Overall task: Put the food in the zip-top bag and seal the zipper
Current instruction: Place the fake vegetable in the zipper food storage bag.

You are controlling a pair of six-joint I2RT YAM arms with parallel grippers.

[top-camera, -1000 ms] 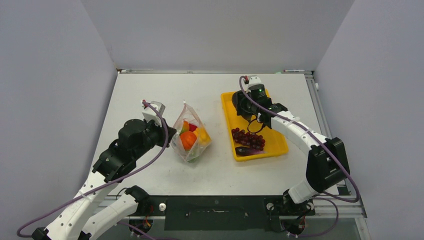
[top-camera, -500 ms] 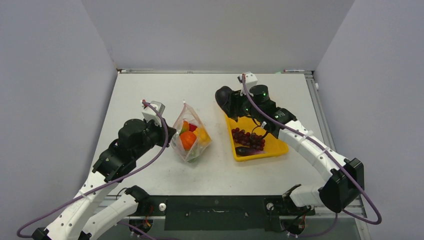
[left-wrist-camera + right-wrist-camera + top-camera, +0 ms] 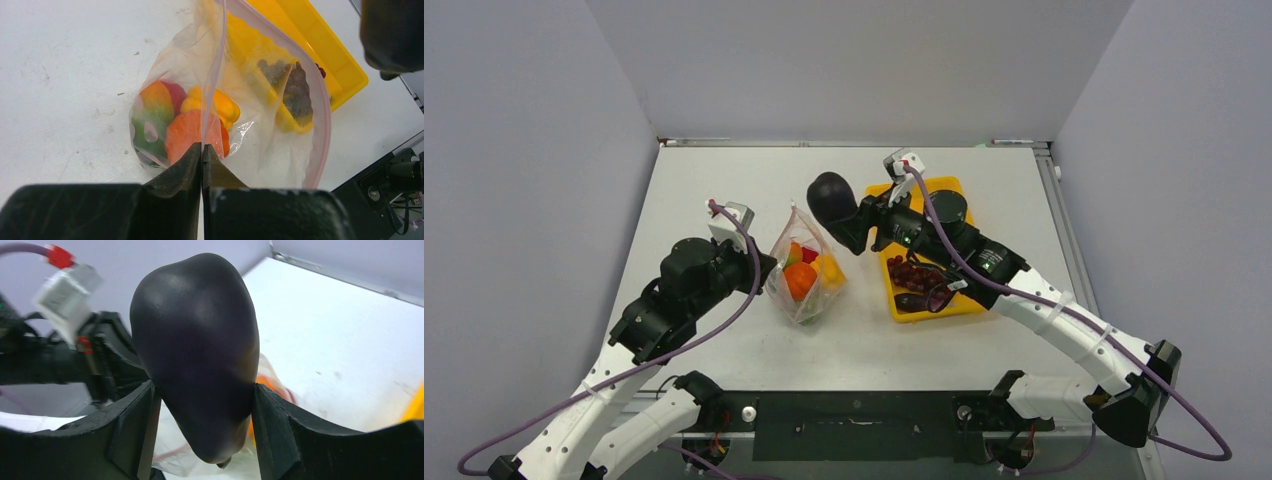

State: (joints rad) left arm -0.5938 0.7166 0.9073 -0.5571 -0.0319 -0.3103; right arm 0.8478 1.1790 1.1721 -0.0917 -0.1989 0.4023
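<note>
My right gripper [image 3: 846,226] is shut on the dark purple eggplant [image 3: 829,198] and holds it in the air just right of the zip-top bag [image 3: 805,270]; in the right wrist view the eggplant [image 3: 200,340] fills the jaws of the gripper [image 3: 205,405]. My left gripper [image 3: 202,147] is shut on the bag's pinkish-red zipper strip [image 3: 215,75] and holds the mouth up and open. Inside lie an orange pumpkin [image 3: 187,135], a yellow piece [image 3: 220,105] and a green and red piece [image 3: 155,110]. The grape cluster [image 3: 919,275] lies on the tray.
The yellow tray [image 3: 971,192] sits right of the bag, with a small dark piece [image 3: 917,301] at its near end. My right arm stretches over the tray. Grey walls enclose the table on three sides.
My right gripper has lifted the eggplant off the tray's far end and carried it left, close to the bag's mouth. The left gripper and the bag have not moved.
</note>
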